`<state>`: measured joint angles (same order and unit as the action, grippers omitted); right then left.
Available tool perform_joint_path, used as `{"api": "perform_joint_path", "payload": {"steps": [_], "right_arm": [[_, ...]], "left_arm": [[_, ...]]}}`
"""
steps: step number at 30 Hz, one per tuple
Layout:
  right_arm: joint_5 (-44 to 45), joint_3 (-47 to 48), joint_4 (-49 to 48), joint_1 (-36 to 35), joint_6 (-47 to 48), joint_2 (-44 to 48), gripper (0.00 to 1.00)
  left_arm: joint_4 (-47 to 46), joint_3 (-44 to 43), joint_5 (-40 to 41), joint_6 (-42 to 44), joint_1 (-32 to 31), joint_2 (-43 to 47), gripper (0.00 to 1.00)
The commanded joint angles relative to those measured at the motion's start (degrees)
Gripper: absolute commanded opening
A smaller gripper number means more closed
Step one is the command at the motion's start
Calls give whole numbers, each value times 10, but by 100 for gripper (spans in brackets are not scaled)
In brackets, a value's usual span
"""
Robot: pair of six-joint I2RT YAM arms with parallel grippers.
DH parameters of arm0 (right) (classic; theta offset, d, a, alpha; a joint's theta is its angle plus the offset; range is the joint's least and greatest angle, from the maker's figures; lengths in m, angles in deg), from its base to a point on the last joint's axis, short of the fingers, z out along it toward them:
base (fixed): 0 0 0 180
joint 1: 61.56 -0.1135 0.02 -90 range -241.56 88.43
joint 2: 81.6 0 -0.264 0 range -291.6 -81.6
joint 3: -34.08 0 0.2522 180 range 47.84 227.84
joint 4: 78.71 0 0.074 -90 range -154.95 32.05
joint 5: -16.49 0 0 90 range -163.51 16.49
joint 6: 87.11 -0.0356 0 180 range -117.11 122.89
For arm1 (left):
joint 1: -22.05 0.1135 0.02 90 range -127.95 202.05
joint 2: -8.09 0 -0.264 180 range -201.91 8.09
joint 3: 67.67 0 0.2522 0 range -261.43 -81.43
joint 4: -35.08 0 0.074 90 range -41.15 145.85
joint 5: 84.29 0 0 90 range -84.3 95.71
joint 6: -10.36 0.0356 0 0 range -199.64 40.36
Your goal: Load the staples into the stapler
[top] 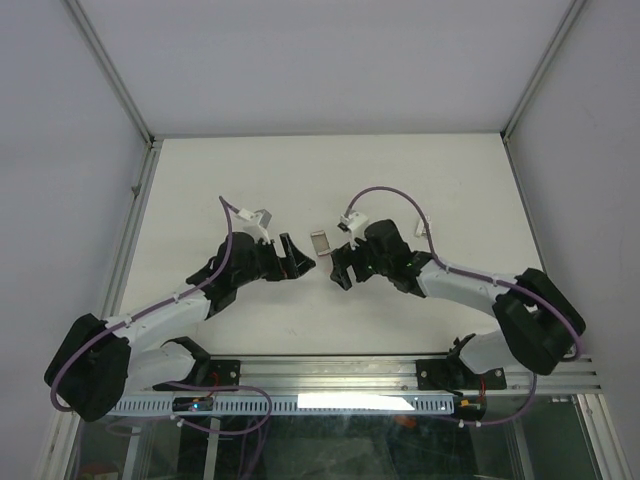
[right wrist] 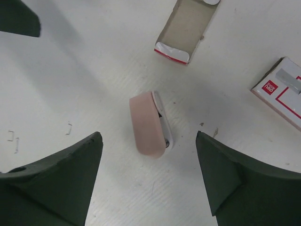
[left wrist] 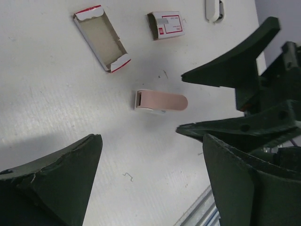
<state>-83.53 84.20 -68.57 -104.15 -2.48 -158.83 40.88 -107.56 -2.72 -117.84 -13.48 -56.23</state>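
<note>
Stapler (left wrist: 161, 101) is flanked by empty, wide-open left claw (left wrist: 150, 137) and right claw (right wrist: 147, 134); gripping it is seemingly required next.

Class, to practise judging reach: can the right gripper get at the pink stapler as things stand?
Probably yes. The stapler lies alone on the table, in line between the fingertips of the open right gripper in its wrist view; the empty box sleeve lies apart, beyond it.
</note>
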Motion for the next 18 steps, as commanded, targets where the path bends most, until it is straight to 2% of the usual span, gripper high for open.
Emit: {"api": "perform_joint_path", "payload": {"steps": [1, 6, 11, 18], "right_arm": [[28, 51, -14, -12, 55, -60, 80], [29, 67, -15, -31, 69, -103, 75], [26, 69, -7, -43, 72, -128, 60], [25, 47, -17, -58, 67, -111, 24]], "left_arm": [[-60, 20, -43, -55, 10, 28, 91], [-83, 40, -52, -78, 13, 46, 90], [-82, 44, -47, -87, 14, 52, 90], [-118, 68, -45, -128, 16, 56, 90]]}}
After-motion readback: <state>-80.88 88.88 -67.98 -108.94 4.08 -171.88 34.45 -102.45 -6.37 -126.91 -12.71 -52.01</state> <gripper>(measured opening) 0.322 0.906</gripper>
